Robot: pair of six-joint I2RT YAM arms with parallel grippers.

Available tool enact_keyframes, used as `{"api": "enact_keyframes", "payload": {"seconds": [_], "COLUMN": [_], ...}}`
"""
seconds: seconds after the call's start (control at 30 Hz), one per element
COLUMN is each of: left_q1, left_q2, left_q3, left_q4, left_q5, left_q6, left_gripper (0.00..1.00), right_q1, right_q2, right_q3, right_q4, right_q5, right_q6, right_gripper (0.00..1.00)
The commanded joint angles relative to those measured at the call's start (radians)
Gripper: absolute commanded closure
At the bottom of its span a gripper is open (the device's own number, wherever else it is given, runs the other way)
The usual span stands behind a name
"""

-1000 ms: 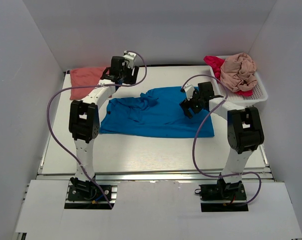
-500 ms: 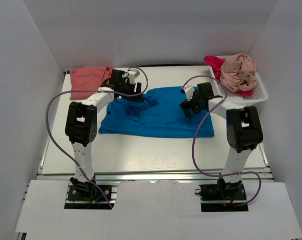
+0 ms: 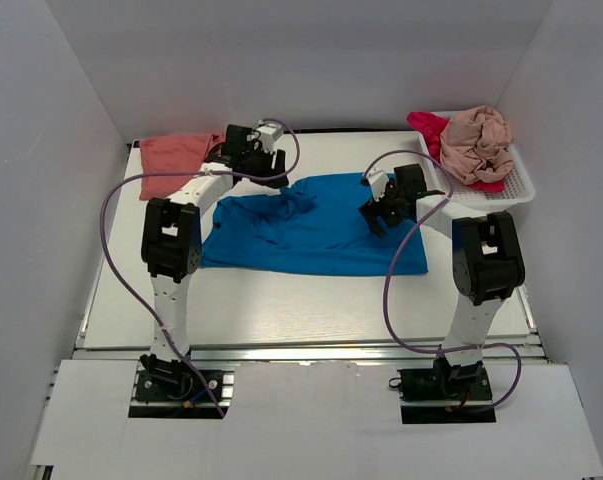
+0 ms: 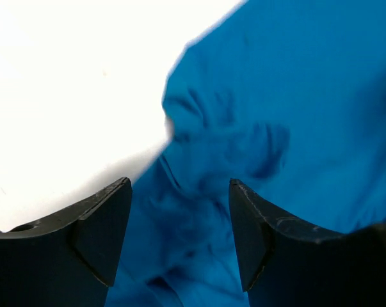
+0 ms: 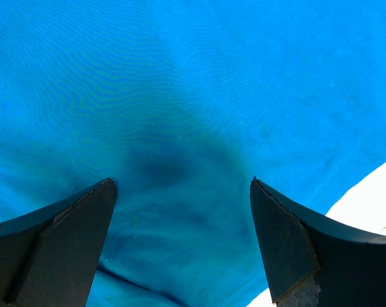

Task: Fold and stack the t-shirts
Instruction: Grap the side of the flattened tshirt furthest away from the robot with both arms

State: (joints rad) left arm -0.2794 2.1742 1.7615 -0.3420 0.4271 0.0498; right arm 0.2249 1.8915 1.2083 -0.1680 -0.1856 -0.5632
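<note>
A bright blue t-shirt (image 3: 311, 235) lies spread on the white table, bunched at its far left corner. My left gripper (image 3: 269, 178) hovers over that bunch. In the left wrist view it (image 4: 180, 192) is open, its black fingers (image 4: 103, 233) astride wrinkled blue cloth (image 4: 244, 128), gripping nothing. My right gripper (image 3: 375, 216) stands wide open just above the shirt's flat right part (image 5: 180, 96), nothing between its fingertips (image 5: 180, 185). A salmon-coral t-shirt (image 3: 169, 160) lies folded at the back left. A beige-pink t-shirt (image 3: 478, 140) sits crumpled on a magenta-red one (image 3: 426, 125).
The white slotted basket (image 3: 516, 185) holding those two shirts stands at the back right corner. White walls close in the table on three sides. Purple cables loop from both arms. Bare table (image 4: 64, 96) shows beside the blue shirt's bunched edge.
My left arm has swung from above the bare table at the back over to the blue shirt's bunched corner, and its jaws have narrowed a little. The right arm has not moved.
</note>
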Motion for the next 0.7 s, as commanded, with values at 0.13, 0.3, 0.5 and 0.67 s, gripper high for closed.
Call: {"api": "enact_keyframes", "payload": {"seconds": [0.13,0.3,0.5,0.67], "left_q1": [0.000,-0.001,-0.001,-0.001], "left_q2": [0.078,0.073,0.050,0.065], "left_q3": [0.133,0.099,0.061,0.072], "left_q4": [-0.038,-0.035,-0.022,-0.025], "left_q5": [-0.001,-0.013,-0.017,0.007], "left_q6": [0.018,0.015,0.012,-0.004], "left_gripper": [0.32,0.35,0.54,0.67], "right_q1": [0.005,0.004,0.004,0.005], "right_q2": [0.011,0.011,0.014,0.011], "right_q3": [0.027,0.022,0.020,0.022], "right_q4": [0.021,0.025,0.033,0.028], "right_q5": [0.001,0.005,0.005,0.003], "right_q6": [0.002,-0.003,-0.004,-0.004], "right_gripper": [0.11,0.11,0.11,0.11]}}
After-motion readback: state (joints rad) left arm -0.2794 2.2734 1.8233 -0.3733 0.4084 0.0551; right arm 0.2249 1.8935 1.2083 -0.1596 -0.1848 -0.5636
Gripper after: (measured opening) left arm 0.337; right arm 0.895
